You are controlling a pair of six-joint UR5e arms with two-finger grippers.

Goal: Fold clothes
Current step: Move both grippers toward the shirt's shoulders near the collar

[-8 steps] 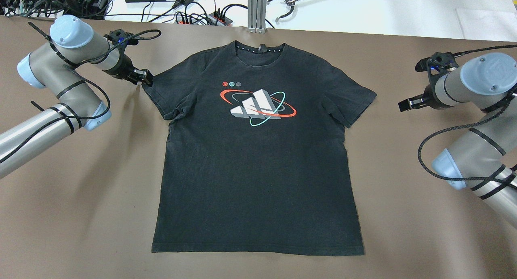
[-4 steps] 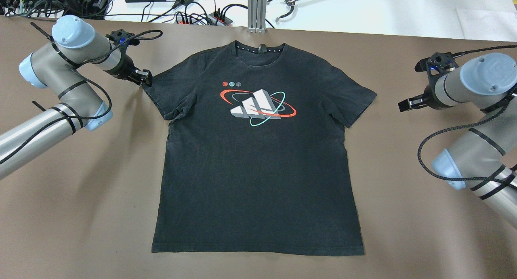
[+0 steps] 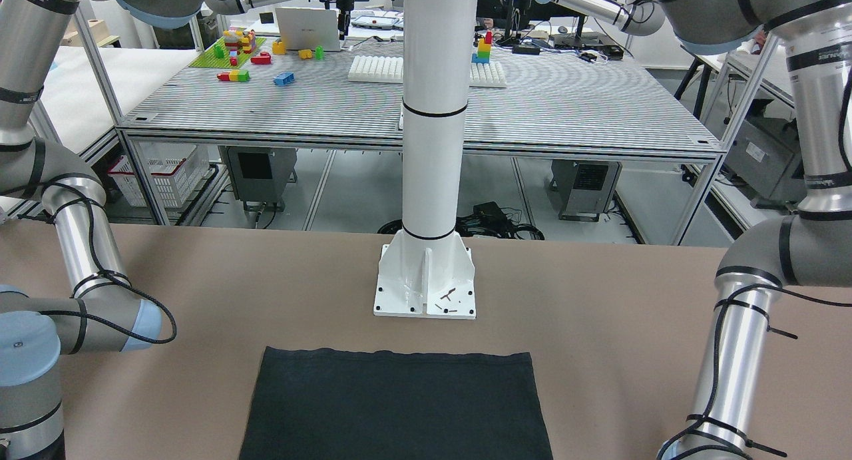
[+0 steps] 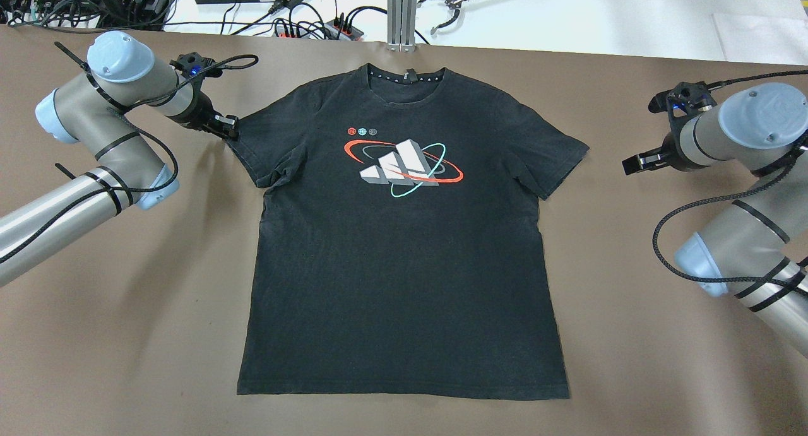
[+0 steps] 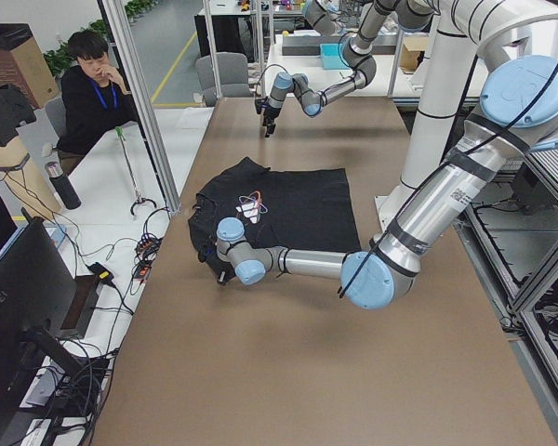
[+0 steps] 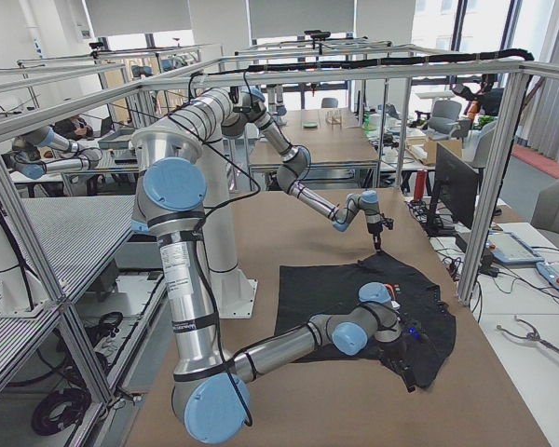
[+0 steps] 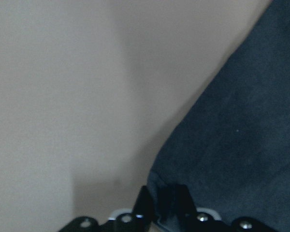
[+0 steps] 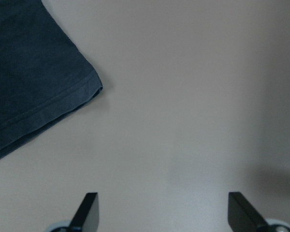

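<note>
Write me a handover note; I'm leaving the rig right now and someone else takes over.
Left gripper: closing on the T-shirt at its sleeve corner.
Right gripper: open, over bare table, apart from the other sleeve.
T-shirt: spread flat, print up, collar away from the robot.
Done: nothing folded yet.
Left: every fold.

We log a brown, matte worktop [image 4: 126,297]. One black T-shirt [image 4: 404,278] lies flat on it, print up, midway between the left and right edges. Its collar [image 4: 407,76] is close to the far edge and its hem [image 4: 404,388] toward the robot-side edge. The fabric is puckered at the left armpit [image 4: 281,174]. A white column base [image 3: 425,283] stands near the hem.
</note>
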